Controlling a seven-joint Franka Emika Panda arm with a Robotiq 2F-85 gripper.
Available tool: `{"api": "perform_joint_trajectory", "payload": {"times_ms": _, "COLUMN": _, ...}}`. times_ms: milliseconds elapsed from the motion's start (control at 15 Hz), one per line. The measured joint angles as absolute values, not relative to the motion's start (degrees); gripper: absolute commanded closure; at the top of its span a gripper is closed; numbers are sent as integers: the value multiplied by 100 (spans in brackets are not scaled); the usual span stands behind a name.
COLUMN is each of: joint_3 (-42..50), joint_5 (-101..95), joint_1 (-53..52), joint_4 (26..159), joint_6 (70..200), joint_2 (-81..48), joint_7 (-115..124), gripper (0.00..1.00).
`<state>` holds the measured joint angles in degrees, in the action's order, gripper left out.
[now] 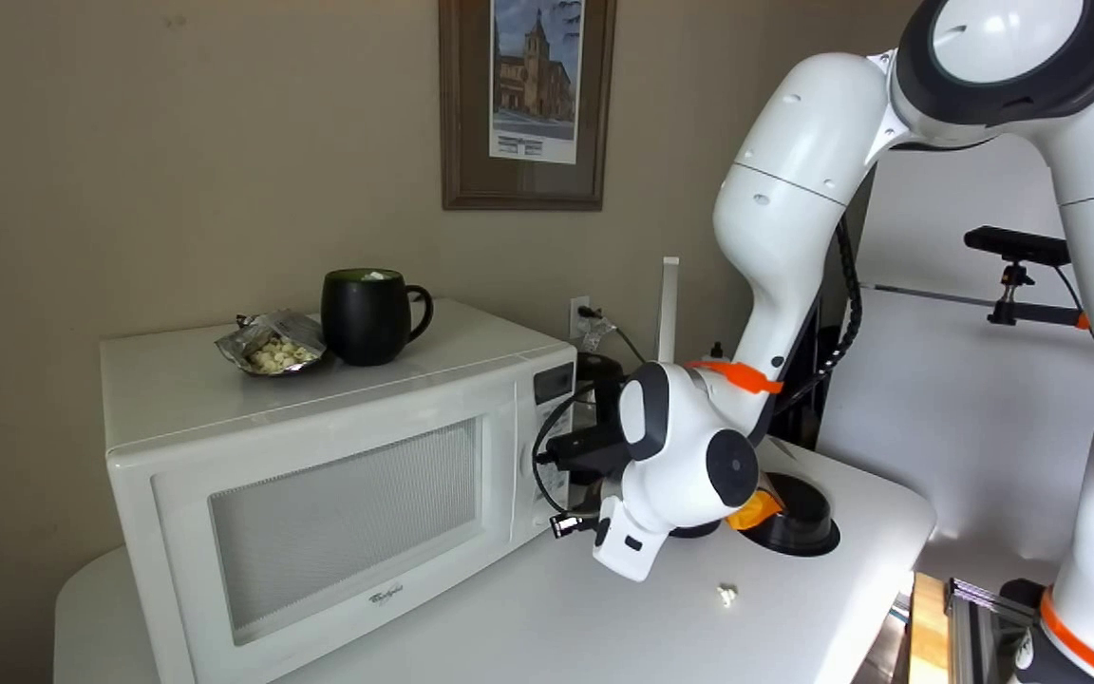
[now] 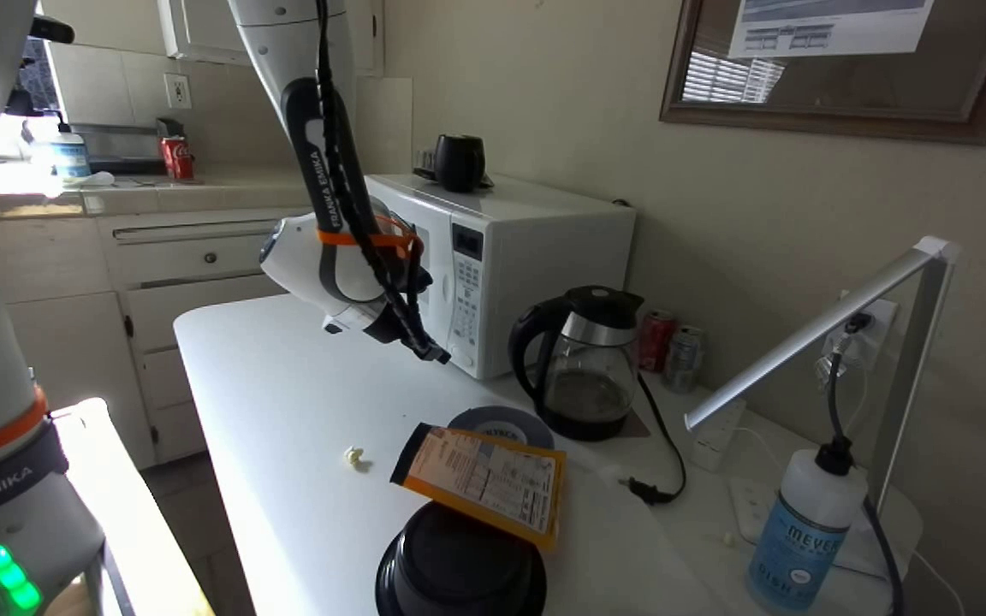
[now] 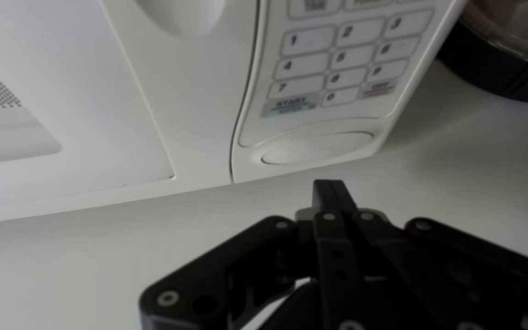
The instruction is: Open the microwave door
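Note:
The white microwave (image 1: 319, 404) stands on the table and also shows in an exterior view (image 2: 553, 248). Its door (image 1: 343, 522), with a large greyish window, is closed flush with the control panel (image 3: 332, 78). In the wrist view the door (image 3: 186, 105) fills the left side, with part of a rounded handle recess (image 3: 188, 16) at the top. An oval release button (image 3: 319, 147) sits under the keypad. My gripper (image 3: 328, 183) is shut and empty, low in front of the panel's bottom edge. Its fingertips also show in both exterior views (image 1: 566, 525) (image 2: 435, 352). Contact with the microwave cannot be told.
A black mug (image 1: 367, 318) and an open popcorn bag (image 1: 276, 344) sit on the microwave. A glass kettle (image 2: 591, 364) stands beside the panel side. A black bowl (image 2: 463, 560) with an orange packet (image 2: 484, 479), a popcorn piece (image 2: 354, 456) and a soap bottle (image 2: 810, 530) are on the table.

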<state>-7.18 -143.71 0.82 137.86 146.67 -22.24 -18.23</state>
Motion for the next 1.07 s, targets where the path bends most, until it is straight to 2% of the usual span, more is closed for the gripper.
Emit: {"api": "perform_joint_trajectory", "payload": {"times_ms": 1067, "joint_3": -622, "joint_5": -14371, "joint_1": -1, "joint_4": 13297, "joint_6": 14670, "joint_2": -2642, "joint_7": -1666, "gripper": 100}}
